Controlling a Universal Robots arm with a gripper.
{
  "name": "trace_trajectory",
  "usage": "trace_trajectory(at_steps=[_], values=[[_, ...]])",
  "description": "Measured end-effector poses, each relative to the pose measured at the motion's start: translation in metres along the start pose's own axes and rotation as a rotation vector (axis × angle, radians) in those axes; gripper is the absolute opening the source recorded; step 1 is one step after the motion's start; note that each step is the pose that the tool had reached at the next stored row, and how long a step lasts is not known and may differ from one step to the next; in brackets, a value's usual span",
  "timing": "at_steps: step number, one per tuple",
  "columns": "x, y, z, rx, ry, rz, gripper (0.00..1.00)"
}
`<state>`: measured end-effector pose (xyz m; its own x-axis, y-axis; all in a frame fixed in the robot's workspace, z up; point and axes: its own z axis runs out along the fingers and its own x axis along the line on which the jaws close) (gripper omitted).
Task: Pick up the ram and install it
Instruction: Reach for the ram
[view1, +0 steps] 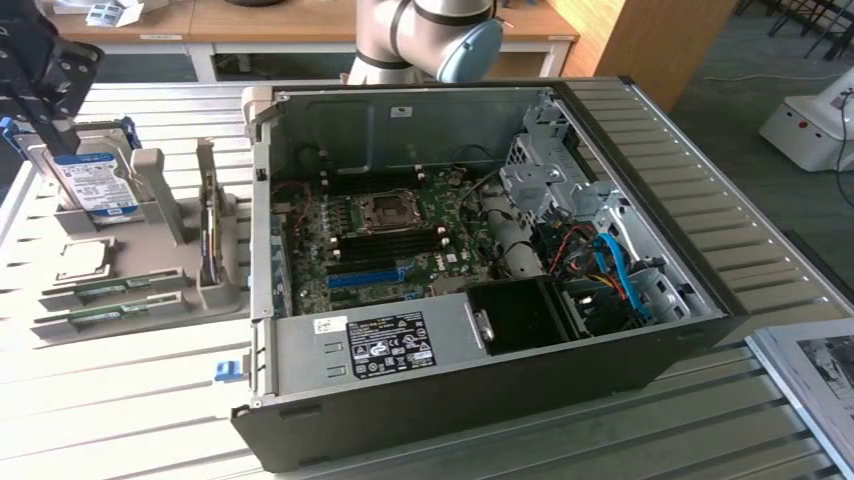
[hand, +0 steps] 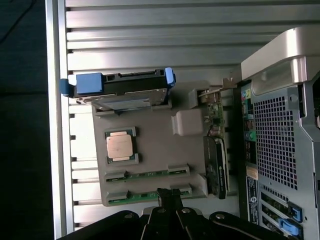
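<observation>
The ram (hand: 142, 196) stands on its long edge in the outermost groove of a grey holder tray (view1: 200, 300). In the exterior view, the ram (view1: 107, 318) is at the tray's six o'clock edge. The other green stick (view1: 110, 291) lies parallel to it, just at its twelve o'clock. Further toward twelve o'clock sit a processor chip (view1: 80, 262) and then a hard drive (view1: 96, 182), which stands upright in blue rails. An expansion card (view1: 208, 225) stands on edge at the tray's three o'clock side.

In the wrist view the pincer (hand: 169, 196) has its dark fingers pressed together with nothing between them. Its tips hang over the ram's strip, and whether they touch it cannot be told.

The tray rests on a slatted metal desk (view1: 120, 410), at nine o'clock of an open computer case (view1: 641, 330). The case lies on its side, with its motherboard (view1: 380, 235) and blue slot (view1: 363, 276) exposed.
</observation>
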<state>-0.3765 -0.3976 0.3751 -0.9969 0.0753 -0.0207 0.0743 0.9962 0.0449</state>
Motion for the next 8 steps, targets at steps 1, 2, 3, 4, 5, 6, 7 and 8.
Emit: trace_trajectory(at_steps=[1,2,3,4,5,6,7,8], values=[[0.002,-0.0001,0.0001,0.0000,0.0003,0.000,0.10],[0.004,-0.0003,0.0002,0.0000,0.0005,0.000,0.10],[0.005,-0.0004,0.0003,0.0001,0.0007,0.000,0.10],[0.007,-0.0005,0.0004,0.0001,0.0010,0.000,0.10],[0.009,-0.0007,0.0005,0.0001,0.0012,0.000,0.10],[0.011,-0.0008,0.0006,0.0002,0.0015,0.000,0.10],[0.013,-0.0009,0.0007,0.0002,0.0018,0.000,0.10],[0.015,-0.0011,0.0009,0.0001,0.0020,0.000,0.10]])
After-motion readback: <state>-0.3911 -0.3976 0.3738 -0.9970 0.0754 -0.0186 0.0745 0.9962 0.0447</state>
